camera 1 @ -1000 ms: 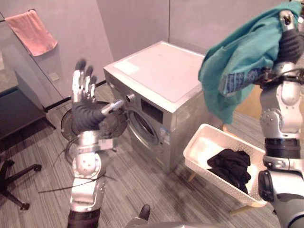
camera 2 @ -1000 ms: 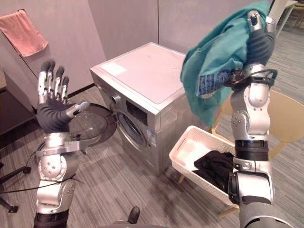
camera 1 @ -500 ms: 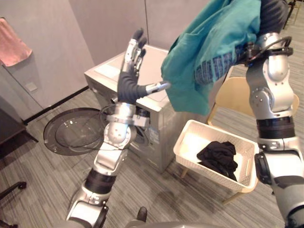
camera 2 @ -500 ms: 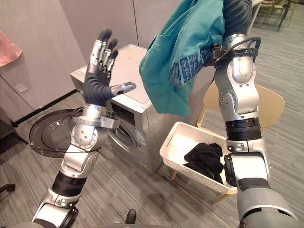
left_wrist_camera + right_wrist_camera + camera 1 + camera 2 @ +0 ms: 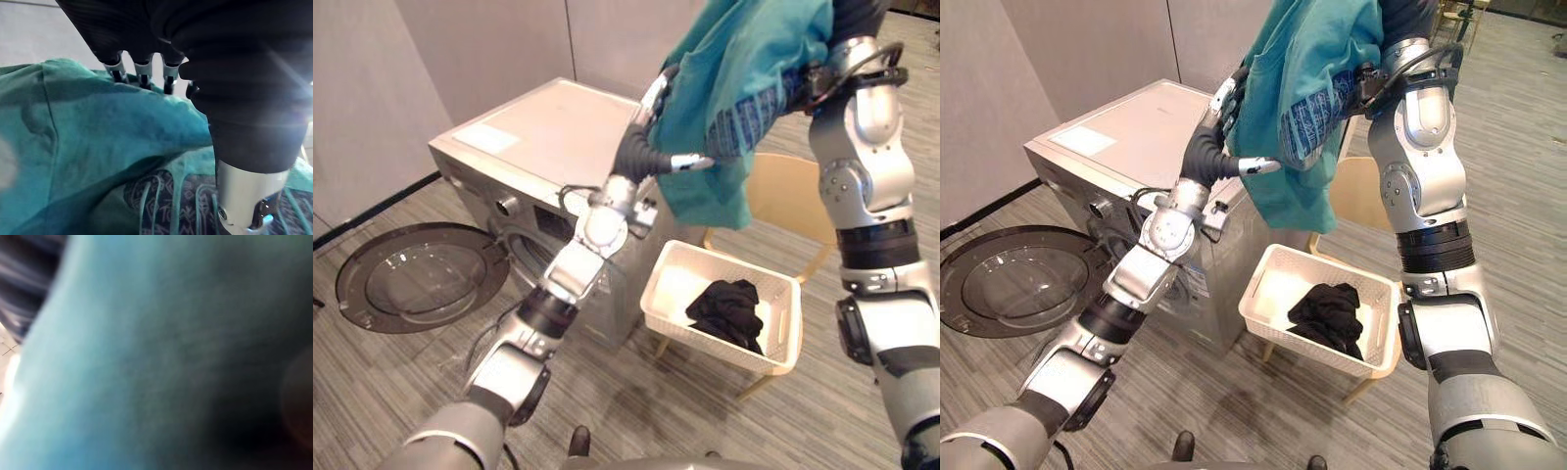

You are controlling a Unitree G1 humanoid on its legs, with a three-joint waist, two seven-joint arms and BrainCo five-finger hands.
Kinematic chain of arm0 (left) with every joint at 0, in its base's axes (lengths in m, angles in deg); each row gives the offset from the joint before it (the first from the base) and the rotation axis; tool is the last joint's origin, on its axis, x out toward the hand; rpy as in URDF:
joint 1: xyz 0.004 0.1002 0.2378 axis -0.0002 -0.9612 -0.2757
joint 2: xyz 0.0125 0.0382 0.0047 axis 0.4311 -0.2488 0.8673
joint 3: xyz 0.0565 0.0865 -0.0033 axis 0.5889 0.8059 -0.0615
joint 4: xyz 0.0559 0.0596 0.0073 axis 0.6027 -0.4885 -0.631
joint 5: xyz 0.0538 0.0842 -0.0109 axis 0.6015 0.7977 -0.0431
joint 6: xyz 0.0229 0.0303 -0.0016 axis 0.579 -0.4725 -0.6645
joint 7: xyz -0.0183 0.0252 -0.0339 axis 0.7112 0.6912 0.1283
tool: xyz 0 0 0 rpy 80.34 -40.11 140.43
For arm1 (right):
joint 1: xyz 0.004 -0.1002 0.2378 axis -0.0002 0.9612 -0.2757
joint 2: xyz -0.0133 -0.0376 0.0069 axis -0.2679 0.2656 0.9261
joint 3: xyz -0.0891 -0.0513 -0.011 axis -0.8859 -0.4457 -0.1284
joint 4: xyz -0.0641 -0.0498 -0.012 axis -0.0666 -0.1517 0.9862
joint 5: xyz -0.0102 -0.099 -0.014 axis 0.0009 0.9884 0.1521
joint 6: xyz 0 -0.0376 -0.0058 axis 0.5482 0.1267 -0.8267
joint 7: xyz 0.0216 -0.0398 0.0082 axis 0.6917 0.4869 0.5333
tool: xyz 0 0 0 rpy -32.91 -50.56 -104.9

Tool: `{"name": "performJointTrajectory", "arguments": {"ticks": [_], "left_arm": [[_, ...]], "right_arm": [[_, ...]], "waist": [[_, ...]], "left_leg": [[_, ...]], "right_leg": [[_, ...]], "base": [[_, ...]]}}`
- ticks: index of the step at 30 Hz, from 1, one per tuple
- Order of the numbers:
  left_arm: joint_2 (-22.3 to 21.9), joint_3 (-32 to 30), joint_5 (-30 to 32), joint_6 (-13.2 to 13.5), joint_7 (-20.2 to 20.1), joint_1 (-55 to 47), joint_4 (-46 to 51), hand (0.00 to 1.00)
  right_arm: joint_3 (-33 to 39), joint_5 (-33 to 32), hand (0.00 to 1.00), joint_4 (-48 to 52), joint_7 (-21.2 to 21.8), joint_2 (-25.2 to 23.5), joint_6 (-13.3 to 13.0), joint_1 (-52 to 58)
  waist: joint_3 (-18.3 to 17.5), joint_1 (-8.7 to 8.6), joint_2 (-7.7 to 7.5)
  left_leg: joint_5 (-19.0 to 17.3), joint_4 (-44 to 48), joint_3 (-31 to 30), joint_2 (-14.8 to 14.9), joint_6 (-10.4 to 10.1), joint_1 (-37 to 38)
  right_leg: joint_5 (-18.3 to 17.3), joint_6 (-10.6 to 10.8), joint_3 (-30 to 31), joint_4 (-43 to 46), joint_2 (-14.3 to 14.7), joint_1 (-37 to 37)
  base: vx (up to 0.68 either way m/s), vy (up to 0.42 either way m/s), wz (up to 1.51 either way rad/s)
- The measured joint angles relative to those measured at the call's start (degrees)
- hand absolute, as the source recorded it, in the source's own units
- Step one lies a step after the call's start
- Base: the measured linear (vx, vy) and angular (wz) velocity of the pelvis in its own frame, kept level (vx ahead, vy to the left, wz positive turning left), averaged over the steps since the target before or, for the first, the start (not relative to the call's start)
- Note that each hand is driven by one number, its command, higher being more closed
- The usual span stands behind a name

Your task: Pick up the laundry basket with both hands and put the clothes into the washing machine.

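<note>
Teal shirt (image 5: 744, 49), soft and crumpled, hangs above rectangular white basket (image 5: 697, 334).

One washing machine (image 5: 548, 137) at centre left, one white laundry basket (image 5: 705, 341), one wooden chair (image 5: 790, 196), and two garments: one teal garment (image 5: 744, 59) at top, one black garment (image 5: 724, 311) lower right.

Door (image 5: 416, 284) swung wide to left, drum mouth (image 5: 533, 257) clear w/ bare floor (image 5: 401, 382) in front; teal shirt (image 5: 715, 186) hangs above basket (image 5: 786, 328).
</note>
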Motion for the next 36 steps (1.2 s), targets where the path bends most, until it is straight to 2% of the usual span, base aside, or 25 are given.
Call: {"name": "performJointTrajectory", "arguments": {"ticks": [3, 10, 14, 25, 36], "left_arm": [[-0.5, 0.3, 0.1, 0.0, 1.0, 2.9, -2.9, 0.00], [-2.6, -0.1, -1.2, -0.3, 2.7, 5.3, -8.5, 0.00], [-3.7, -1.5, -2.8, -0.7, 3.6, 9.2, -10.5, 0.00], [-4.6, -1.8, -7.4, -0.7, 3.7, 10.7, -10.6, 0.00], [-4.6, -1.8, -8.2, -0.7, 3.3, 13.5, -10.7, 0.00]], "right_arm": [[-0.1, -0.2, 1.00, -1.6, 0.0, -0.3, -0.1, -1.5], [-1.2, -0.7, 1.00, -2.8, 0.1, -3.9, -0.2, -3.0], [-1.2, -1.1, 1.00, -2.8, 0.1, -4.7, -0.2, -3.0], [-1.3, -2.3, 1.00, -2.8, 0.1, -7.0, -0.3, -3.0], [-1.3, -3.5, 1.00, -2.8, 1.3, -8.2, -0.4, -3.0]], "waist": [[0.0, -0.16, -0.50], [0.0, -1.37, -0.54], [0.0, -1.37, -0.54], [0.0, -1.49, -0.55], [-0.1, -1.63, -0.63]], "left_leg": [[0.0, 0.1, 0.4, 0.1, 0.0, 0.1], [-0.1, 0.1, 1.1, 0.1, -0.1, 0.2], [-0.1, 0.1, 1.3, 0.1, -0.1, 0.3], [-0.2, 0.1, 1.9, 0.2, -0.2, 0.6], [-0.2, 0.1, 2.1, 0.2, -0.2, 0.8]], "right_leg": [[0.3, -0.1, 0.5, -0.3, 0.1, -0.1], [0.2, -0.1, 1.5, 0.6, 0.1, -1.0], [0.1, -0.1, 1.7, 0.8, 0.1, -1.2], [-0.1, -0.2, 2.8, 1.7, 0.1, -2.0], [0.0, -0.2, 2.9, 1.6, 0.1, -2.0]], "base": [[-0.02, 0.000, -0.08], [-0.01, 0.005, -0.06], [-0.01, 0.004, -0.03], [0.00, 0.003, -0.03], [0.00, 0.001, 0.00]]}}
